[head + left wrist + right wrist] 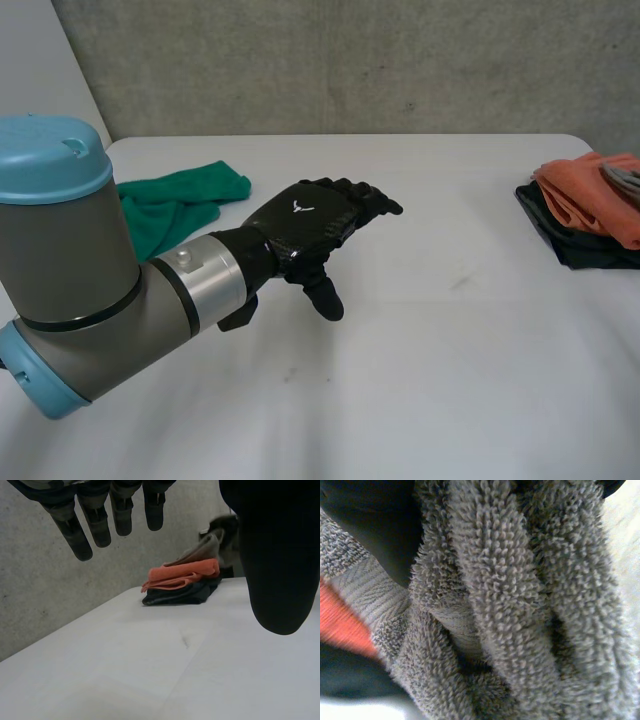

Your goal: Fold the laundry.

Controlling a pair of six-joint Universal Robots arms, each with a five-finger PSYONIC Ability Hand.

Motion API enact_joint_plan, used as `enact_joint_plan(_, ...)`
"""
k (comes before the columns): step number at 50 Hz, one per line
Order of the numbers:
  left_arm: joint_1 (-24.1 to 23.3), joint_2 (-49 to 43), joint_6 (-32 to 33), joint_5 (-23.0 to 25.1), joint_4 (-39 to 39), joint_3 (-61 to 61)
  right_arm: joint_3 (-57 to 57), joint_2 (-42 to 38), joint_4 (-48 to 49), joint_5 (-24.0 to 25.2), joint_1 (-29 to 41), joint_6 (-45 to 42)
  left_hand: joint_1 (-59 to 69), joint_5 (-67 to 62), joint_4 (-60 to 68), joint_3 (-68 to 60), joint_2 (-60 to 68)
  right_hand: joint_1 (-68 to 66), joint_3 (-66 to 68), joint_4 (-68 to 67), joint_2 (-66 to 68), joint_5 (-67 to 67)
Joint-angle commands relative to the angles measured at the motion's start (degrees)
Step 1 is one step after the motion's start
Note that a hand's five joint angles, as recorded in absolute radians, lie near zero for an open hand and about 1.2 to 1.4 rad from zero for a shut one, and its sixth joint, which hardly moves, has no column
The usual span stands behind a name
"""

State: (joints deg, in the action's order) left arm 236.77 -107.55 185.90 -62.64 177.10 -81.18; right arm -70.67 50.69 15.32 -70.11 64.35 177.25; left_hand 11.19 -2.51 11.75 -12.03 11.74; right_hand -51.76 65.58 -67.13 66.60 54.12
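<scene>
Left hand (pixel 300 225) empty, green cloth (pixel 175 205) beside wrist

I take this for a robotics lab or test cell, not a home. From my station I see a plain white desk (pixel 450 300) with a rough grey concrete wall (pixel 350 60) behind it, and the same wall runs behind the desk in the left wrist view. A machine arm (pixel 70 280) with grey joints and light-blue caps reaches in over the near left of the desk and ends in the black left robot hand (pixel 305 225). The laundry is a few small pieces: a green cloth (pixel 170 205) at the far left, and an orange cloth (pixel 590 195) stacked on a dark cloth (pixel 575 245) at the right edge.
</scene>
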Motion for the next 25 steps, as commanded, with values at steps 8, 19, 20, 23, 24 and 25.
enact_joint_plan(8, 0.18, 0.06, 0.07, 0.06, 0.0, 0.15, 11.16, 8.64, 0.5, 1.73, 10.43, -1.99, -0.81, 2.13, -1.36, 1.65, -1.35, -28.24, 14.42, -12.87, 13.4, 15.88)
enact_joint_plan(19, 0.09, 0.06, 0.07, 0.06, -0.09, -0.12, 13.9, 0.92, 4.01, 3.31, 15.8, -11.27, -0.81, 2.13, -1.36, 1.65, -1.35, -28.24, 14.42, -12.87, 13.4, 15.88)
enact_joint_plan(20, 0.18, 0.06, 0.07, 0.06, -0.09, -0.12, 13.55, 0.04, 4.02, 3.49, 15.8, -13.13, -0.81, 2.13, -1.36, 1.65, -1.35, -28.24, 14.42, -12.87, 13.4, 15.88)
enact_joint_plan(23, 0.27, 0.06, 0.07, 0.06, -0.09, -0.12, 11.79, -3.3, 4.28, 3.49, 15.8, -20.85, -0.81, 2.13, -1.36, 1.65, -1.35, -28.24, 14.42, -12.87, 13.4, 15.88)
enact_joint_plan(24, 0.36, 0.06, 0.07, 0.06, -0.09, -0.12, 11.61, -4.1, 4.37, 3.31, 15.8, -22.8, -0.81, 2.13, -1.36, 1.65, -1.35, -28.24, 14.42, -12.87, 13.4, 15.88)
enact_joint_plan(25, 0.36, 0.06, 0.07, 0.06, -0.09, -0.12, 11.26, -5.5, 4.28, 2.7, 15.89, -26.56, -0.81, 2.13, -1.36, 1.65, -1.35, -28.24, 14.42, -12.87, 13.4, 15.88)
